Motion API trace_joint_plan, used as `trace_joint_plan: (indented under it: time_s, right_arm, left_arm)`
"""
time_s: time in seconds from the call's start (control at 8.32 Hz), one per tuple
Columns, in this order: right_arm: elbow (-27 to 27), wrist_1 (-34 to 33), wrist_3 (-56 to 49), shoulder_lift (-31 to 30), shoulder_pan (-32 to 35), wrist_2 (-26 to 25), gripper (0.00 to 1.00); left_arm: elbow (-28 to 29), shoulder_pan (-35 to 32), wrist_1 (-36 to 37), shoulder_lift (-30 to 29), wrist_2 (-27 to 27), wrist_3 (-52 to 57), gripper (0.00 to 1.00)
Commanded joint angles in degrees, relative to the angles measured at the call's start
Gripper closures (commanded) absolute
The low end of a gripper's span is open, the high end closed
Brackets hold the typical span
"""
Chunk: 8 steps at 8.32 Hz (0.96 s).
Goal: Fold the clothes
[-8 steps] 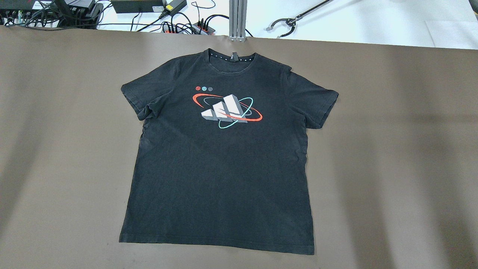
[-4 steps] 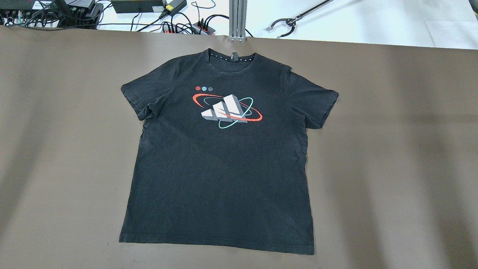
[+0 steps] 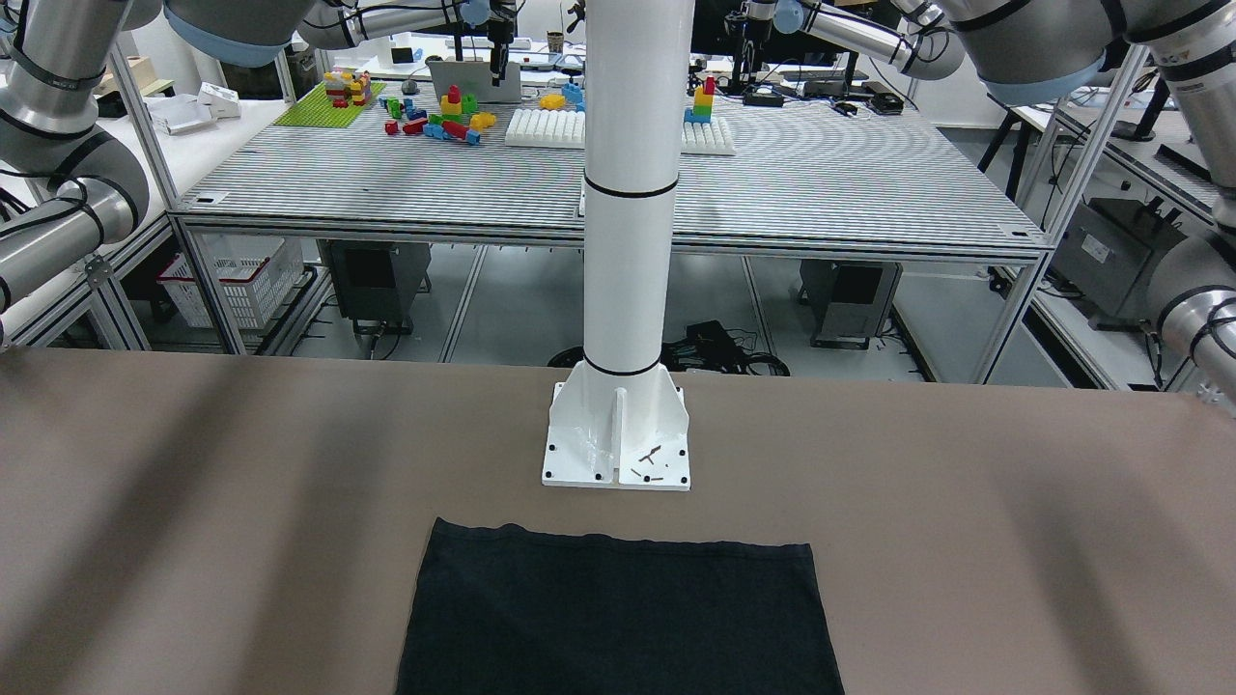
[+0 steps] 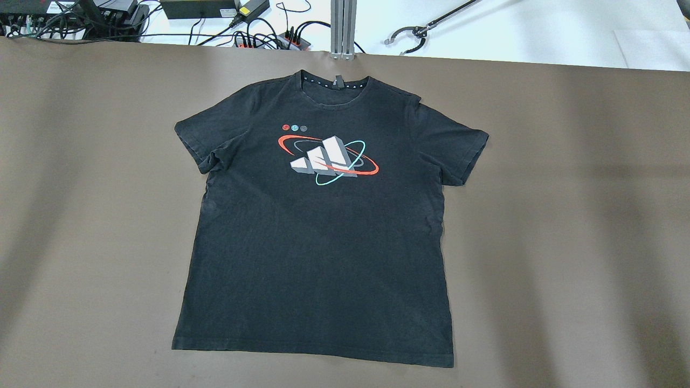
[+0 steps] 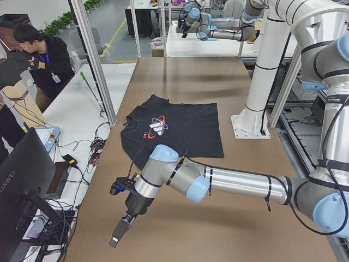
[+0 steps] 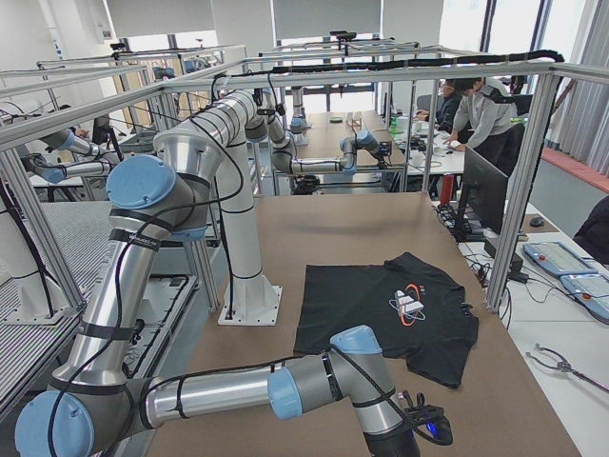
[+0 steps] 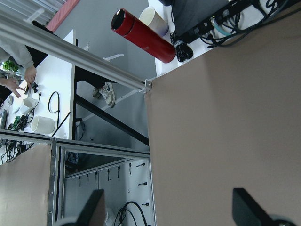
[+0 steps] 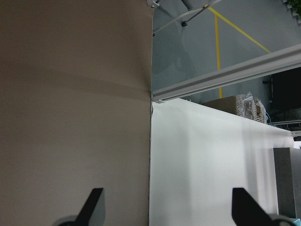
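Observation:
The clothes are a black T-shirt (image 4: 318,242) with a red, white and teal chest print. It lies flat and face up on the brown table, collar toward the far edge. In the front-facing view its hem end (image 3: 618,618) lies just before the white pillar's base (image 3: 618,449). My left gripper (image 5: 122,229) hovers over the table's left end, well away from the shirt (image 5: 180,128). The left wrist view shows it (image 7: 169,207) open and empty. My right gripper (image 8: 168,205) is open too, over the table's right edge, apart from the shirt (image 6: 381,309).
Cables and power strips (image 4: 242,37) and an aluminium post (image 4: 342,27) lie beyond the far edge. A monitor (image 5: 22,185) and a seated person (image 5: 43,54) are off the left end. A red cylinder (image 7: 143,35) stands beyond that corner. Another person (image 6: 481,114) stands far back.

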Motion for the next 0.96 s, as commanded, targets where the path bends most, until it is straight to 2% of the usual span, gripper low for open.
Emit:
trace_joint_plan:
  time_s: [0.0, 0.24, 0.48, 0.72, 0.84]
  right_arm:
    - [-1.0, 3.5, 0.1, -0.3, -0.1, 0.4, 0.05]
    - [-1.4, 6.3, 0.8, -0.4, -1.4, 0.4, 0.06]
    - [-3.6, 5.6, 0.8, 5.3, -6.9, 0.4, 0.08]
    - [-16.7, 8.5, 1.9, 13.4, -8.2, 0.4, 0.06]
    - [-22.5, 13.3, 6.9, 15.2, -9.9, 0.4, 0.06]
  left_arm:
    - [0.6, 0.1, -3.6, -0.5, -5.6, -0.3, 0.05]
    - [1.0, 2.3, -7.9, -0.5, -10.2, -0.5, 0.05]
    - [3.9, 6.0, -8.9, -5.1, -11.8, -0.9, 0.05]
    - [12.8, 9.9, -9.5, -12.0, -11.8, -2.4, 0.05]
    - [15.2, 11.1, -11.6, -12.6, -11.8, -3.7, 0.05]
